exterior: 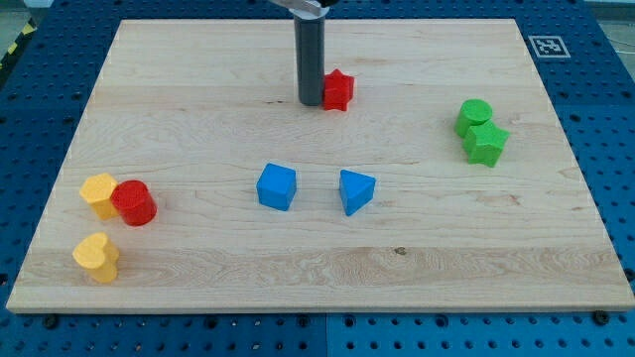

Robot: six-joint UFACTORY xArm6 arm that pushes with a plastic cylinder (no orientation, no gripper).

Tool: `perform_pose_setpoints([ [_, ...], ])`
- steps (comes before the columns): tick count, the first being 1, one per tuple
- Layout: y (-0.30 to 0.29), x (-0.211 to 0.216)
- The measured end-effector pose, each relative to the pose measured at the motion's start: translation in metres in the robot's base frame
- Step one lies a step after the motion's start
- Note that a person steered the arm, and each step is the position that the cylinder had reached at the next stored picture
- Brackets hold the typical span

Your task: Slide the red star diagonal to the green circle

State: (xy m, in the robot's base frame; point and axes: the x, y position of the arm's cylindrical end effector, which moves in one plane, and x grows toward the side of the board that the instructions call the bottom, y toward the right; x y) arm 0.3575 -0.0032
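The red star (pixel 339 90) lies on the wooden board near the view's top, a little right of the middle. My tip (pixel 311 101) stands right against the star's left side. The green circle (pixel 473 116) lies far to the view's right of the star, slightly lower. A green star (pixel 486 144) touches the green circle just below it.
A blue cube (pixel 277 186) and a blue triangle (pixel 356 190) lie in the middle of the board (pixel 317 268). At the view's lower left lie a yellow hexagon (pixel 100 194), a red cylinder (pixel 133 203) touching it, and a yellow heart (pixel 96 257).
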Motion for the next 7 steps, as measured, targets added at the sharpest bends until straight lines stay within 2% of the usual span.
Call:
perform_pose_setpoints([
  [3, 0.029, -0.014],
  [5, 0.081, -0.014],
  [7, 0.074, -0.043],
])
